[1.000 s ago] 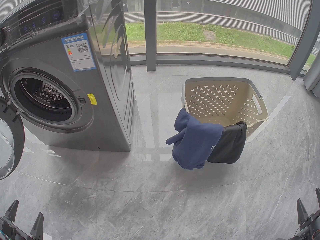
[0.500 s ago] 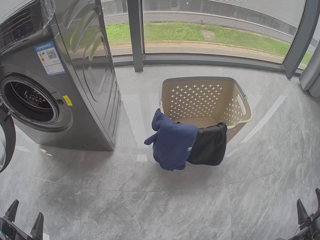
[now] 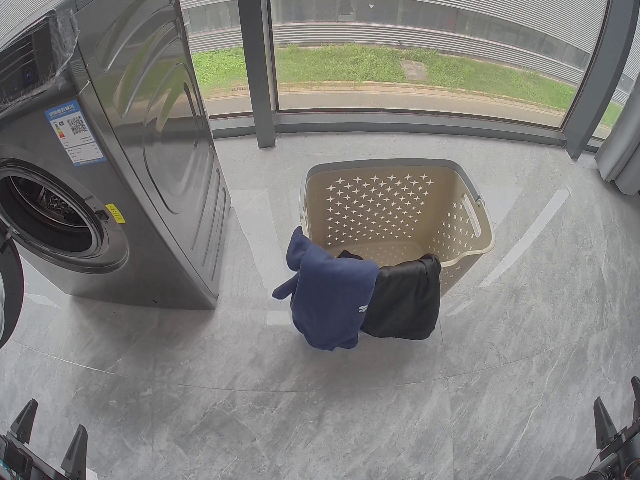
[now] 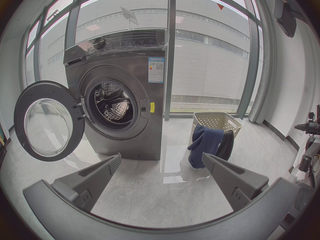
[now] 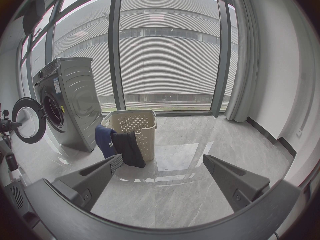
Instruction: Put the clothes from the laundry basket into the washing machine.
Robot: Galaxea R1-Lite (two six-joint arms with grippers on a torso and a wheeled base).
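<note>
The blue garment (image 3: pixel 330 298) and the black garment (image 3: pixel 402 298) are hanging side by side over the near rim of the basket (image 3: pixel 393 167), touching each other. Most of their cloth is draping down the outside wall toward the floor (image 3: pixel 320 421). The blue one is sitting at the rim's left corner, the black one further toward its right. Their fold line is running along that rim, crosswise to the robot, so a grasp from above at the rim is looking like the natural approach.

The basket is standing on the floor just right of the washer (image 3: pixel 153 155), whose door (image 4: pixel 48 120) is standing wide open, leaving the drum (image 4: pixel 111 105) exposed.

Both garments are lying ahead of the robot and well apart from either tool. The left tool (image 3: pixel 53 421) is hanging low on the washer's side, jaws spread and holding nothing. The right tool (image 3: pixel 617 395) is hanging low on the far side from the washer, likewise spread and empty. The blue garment is lying on the left arm's side and the black on the right's, so each arm seems better placed for its own. Neither is looking within reach yet.
</note>
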